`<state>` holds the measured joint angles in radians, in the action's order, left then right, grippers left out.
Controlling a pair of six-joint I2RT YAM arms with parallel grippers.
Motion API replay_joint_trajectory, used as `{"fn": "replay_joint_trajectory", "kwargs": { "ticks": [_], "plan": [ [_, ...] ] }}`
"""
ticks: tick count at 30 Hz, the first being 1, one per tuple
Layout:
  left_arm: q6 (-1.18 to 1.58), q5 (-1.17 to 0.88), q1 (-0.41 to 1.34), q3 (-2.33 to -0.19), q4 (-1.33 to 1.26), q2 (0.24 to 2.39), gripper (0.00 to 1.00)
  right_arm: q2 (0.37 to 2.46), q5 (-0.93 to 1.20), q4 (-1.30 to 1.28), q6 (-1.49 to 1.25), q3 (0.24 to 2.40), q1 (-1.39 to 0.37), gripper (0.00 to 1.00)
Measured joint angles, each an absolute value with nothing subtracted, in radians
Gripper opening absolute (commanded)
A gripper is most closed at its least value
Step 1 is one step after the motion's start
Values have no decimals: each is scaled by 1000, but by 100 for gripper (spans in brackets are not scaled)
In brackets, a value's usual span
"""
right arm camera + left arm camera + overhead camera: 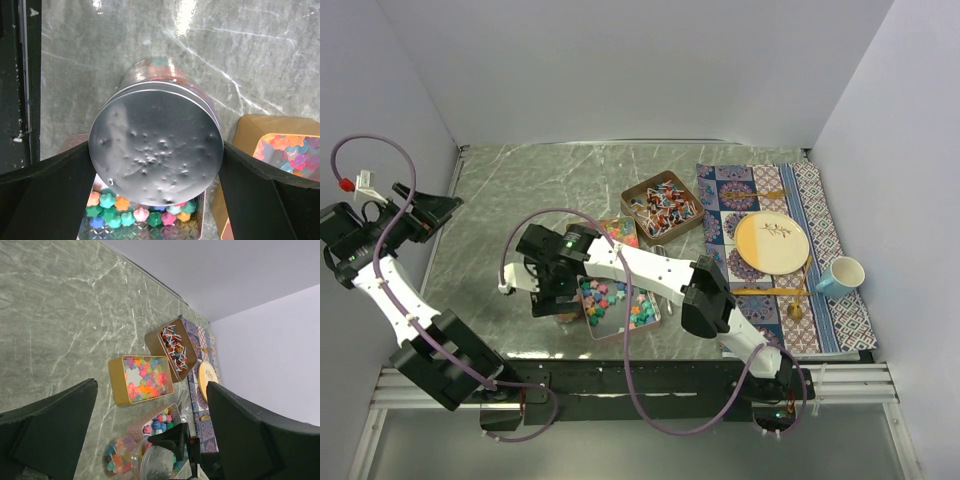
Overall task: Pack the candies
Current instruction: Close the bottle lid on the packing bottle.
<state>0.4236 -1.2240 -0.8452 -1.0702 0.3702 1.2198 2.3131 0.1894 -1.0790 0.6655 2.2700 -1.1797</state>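
My right gripper (pixel 560 292) is open around a small clear jar (pixel 566 312) that lies tilted on its side. In the right wrist view the jar's round grey end (pixel 156 145) fills the gap between my fingers (pixel 45 192). In the left wrist view the jar (pixel 119 457) holds coloured candies. Under it an open tin (pixel 650 322) holds pastel star candies (pixel 135 216). A second tin holds orange-pink-yellow candies (pixel 145 377). A third holds lollipops (pixel 662 207). My left gripper (pixel 435 212) is open and empty, raised at the far left.
A patterned placemat (pixel 820 200) at the right carries a cream-and-orange plate (pixel 771 243), a light blue cup (pixel 842 275) and a spoon (pixel 796 310). White walls close in the marble table (pixel 510 190) on three sides.
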Motion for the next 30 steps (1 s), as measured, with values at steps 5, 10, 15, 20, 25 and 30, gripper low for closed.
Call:
{"fn": "replay_joint_trajectory", "kwargs": {
  "ticks": [5, 10, 15, 20, 25, 30],
  "plan": [
    [409, -1223, -845, -1060, 385, 1220, 97, 2330, 198, -1067, 660, 2284, -1168, 100],
    [197, -1256, -846, -1085, 600, 1236, 99, 2361, 220, -1071, 646, 2287, -1153, 100],
    [-295, -1297, -878, -1169, 1045, 1335, 92, 2365, 240, -1069, 641, 2287, -1137, 100],
    [-495, -1303, -942, -1184, 1256, 1393, 17, 2365, 264, -1066, 624, 2287, -1116, 100],
    [-616, -1305, -936, -1239, 1301, 1396, 1, 2365, 309, -1062, 607, 2288, -1079, 100],
    [-698, -1332, -837, -1178, 1308, 1292, 1, 2365, 328, -1028, 595, 2271, -1051, 100]
  ]
}}
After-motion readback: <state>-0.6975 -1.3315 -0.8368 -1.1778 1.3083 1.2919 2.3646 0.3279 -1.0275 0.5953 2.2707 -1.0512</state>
